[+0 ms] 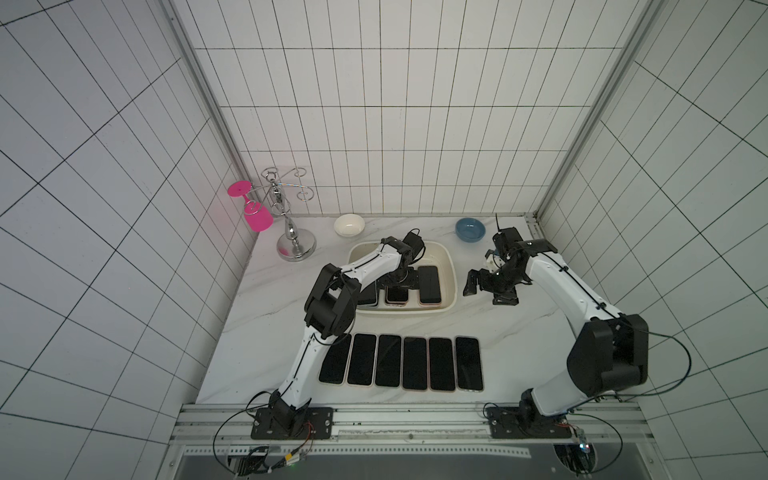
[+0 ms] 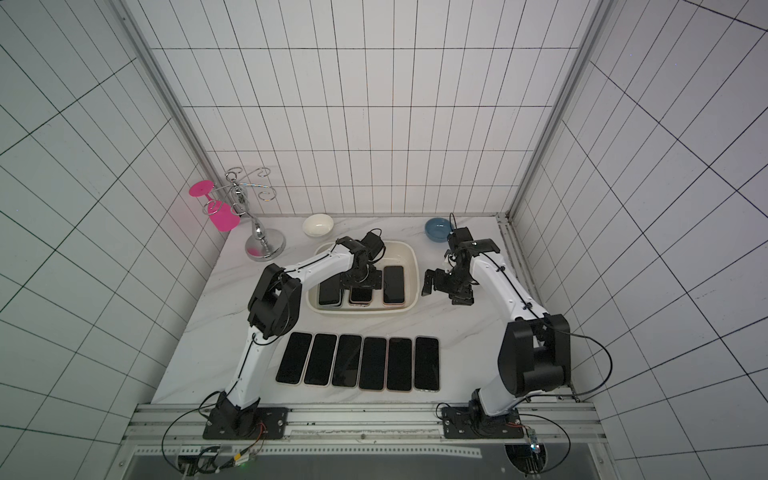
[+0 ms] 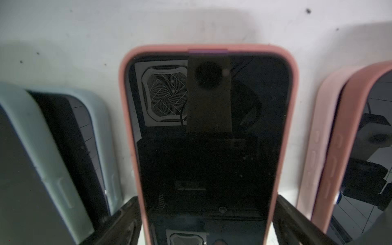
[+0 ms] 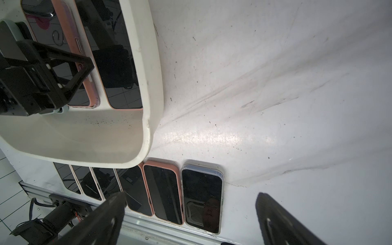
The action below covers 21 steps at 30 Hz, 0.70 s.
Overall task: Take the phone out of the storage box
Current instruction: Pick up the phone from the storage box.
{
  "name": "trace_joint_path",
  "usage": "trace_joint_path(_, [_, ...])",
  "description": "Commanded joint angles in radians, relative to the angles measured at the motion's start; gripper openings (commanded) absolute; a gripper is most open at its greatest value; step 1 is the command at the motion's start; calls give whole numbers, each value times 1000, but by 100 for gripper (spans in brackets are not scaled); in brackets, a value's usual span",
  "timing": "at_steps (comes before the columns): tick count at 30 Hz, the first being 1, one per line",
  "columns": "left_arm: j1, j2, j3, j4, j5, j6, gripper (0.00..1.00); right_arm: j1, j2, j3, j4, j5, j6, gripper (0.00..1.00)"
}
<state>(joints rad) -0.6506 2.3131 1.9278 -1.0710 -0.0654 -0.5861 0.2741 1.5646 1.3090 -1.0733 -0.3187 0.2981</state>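
Left wrist view showed the pink-cased phone (image 3: pixel 207 148) flat in the storage box (image 3: pixel 84 31), long axis 12-to-6 o'clock, the left claw (image 3: pixel 206 198) spread astride its 9 and 3 o'clock edges; whether it gripped, I could not tell

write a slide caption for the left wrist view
Left gripper straddling a pink-cased phone lying screen-up on the storage box floor

Robot lab cell: white tiled walls (image 1: pixel 374 124), aluminium frame (image 1: pixel 199 83).
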Motion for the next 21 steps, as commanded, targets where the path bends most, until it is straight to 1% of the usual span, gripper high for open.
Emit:
trace_joint_path(1, [-4,3,-3,19,-1,3,88,-4,9,-14,1,-8,-17,99])
trace_joint_path(3, [-3,-17,-14,28,-12,3,83,-4,11,-13,3,-6,-16,99])
trace_joint_path(5, [-3,-35,-18,37,-16,5,75,-4,15,-13,7,-15,-13,99])
trace_joint_path(6, [-4,-39,-20,41,-13,8,69,-4,17,-13,9,-19,-13,99])
trace_joint_path(8, [-3,-43,-13,31,-16,9,63,-4,21,-9,10,-23,-12,99])
trace_joint_path(12, [-3,-73,-14,19,-31,23,60,-4,26,9,10,-34,-11,99])
trace_joint_path(15, [-2,-116,-15,5,-45,47,56,-4,43,57,9,-57,-20,99])
trace_joint_path(17, [-3,-147,-11,-7,-45,64,53,-6,61,107,10,-94,-25,99])
trace_joint_path(21, [-3,-213,-25,-21,-22,98,52,-17,117,218,35,-206,-27,99])
